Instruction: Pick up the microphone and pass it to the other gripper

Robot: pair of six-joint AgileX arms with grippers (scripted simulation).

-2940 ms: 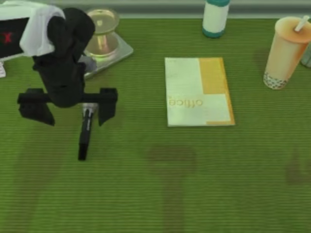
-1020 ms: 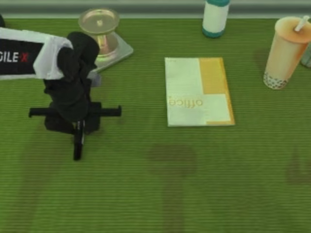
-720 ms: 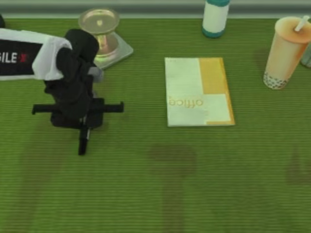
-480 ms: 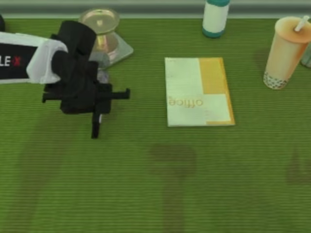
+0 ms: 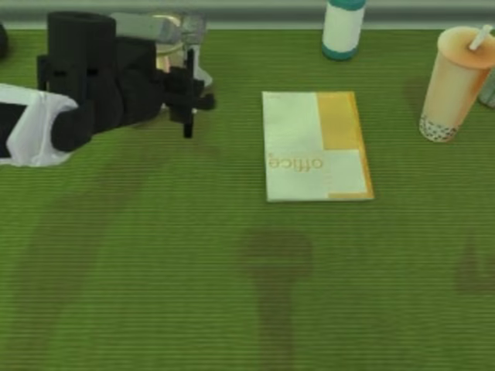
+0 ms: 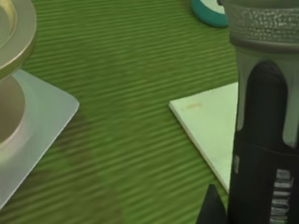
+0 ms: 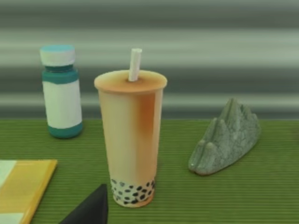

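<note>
My left gripper (image 5: 186, 99) is shut on the microphone (image 5: 189, 77) at the back left of the table, in front of the scale. The mic is off the mat. Its grey mesh head (image 5: 192, 29) points toward the back edge and its black handle (image 5: 187, 127) toward the front. In the left wrist view the microphone (image 6: 264, 154) fills one side, with one black fingertip (image 6: 212, 210) against the handle; the other finger is hidden behind it. My right gripper (image 7: 96, 210) is outside the top view, near the cup at the back right.
A white and yellow booklet (image 5: 315, 145) lies right of centre. A brass-topped scale (image 6: 18, 116) sits behind the left arm. A white bottle with teal cap (image 5: 342, 27), a bubble tea cup (image 5: 456, 81) and a grey stone ornament (image 7: 226, 140) stand along the back.
The left gripper closed on the microphone lying on the mat, lifted it and carried it back and to the right, the head still pointing toward the back edge.
</note>
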